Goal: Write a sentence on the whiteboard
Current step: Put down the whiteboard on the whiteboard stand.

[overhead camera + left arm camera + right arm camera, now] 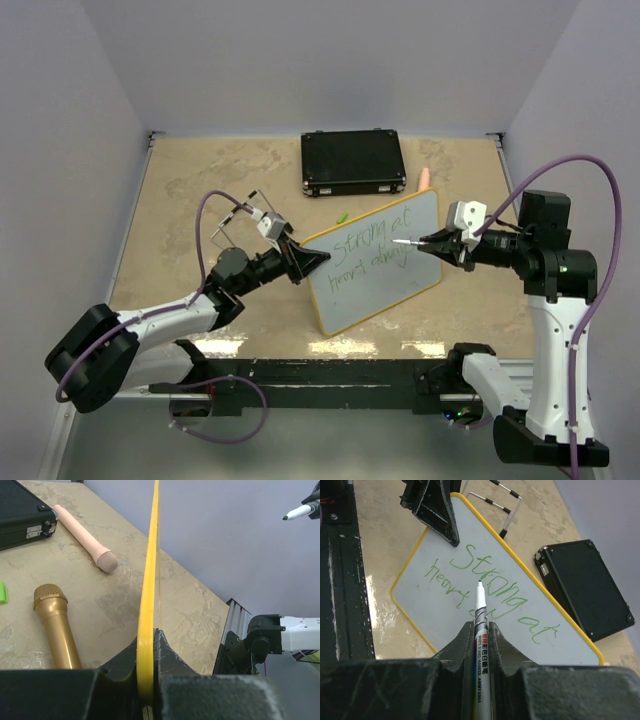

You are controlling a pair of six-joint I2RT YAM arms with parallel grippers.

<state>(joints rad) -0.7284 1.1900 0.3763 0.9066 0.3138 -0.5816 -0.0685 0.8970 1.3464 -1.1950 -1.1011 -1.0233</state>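
The whiteboard (385, 285), white with a yellow rim, is held tilted up at mid-table. My left gripper (308, 262) is shut on its left edge, and the left wrist view shows the rim (149, 580) edge-on between the jaws of that gripper (147, 645). The sentence (375, 245) is green lettering in two lines, also seen from the right wrist (495, 580). My right gripper (440, 243) is shut on a white marker (481, 625). The marker (298, 512) points at the board with its tip clear of the surface.
A black case (352, 162) lies at the back. A pink microphone (85, 537) and a gold microphone (55, 625) lie on the table behind the board. A green cap (342, 216) sits near the board's top edge. A wire stand (235, 215) stands left of the left gripper.
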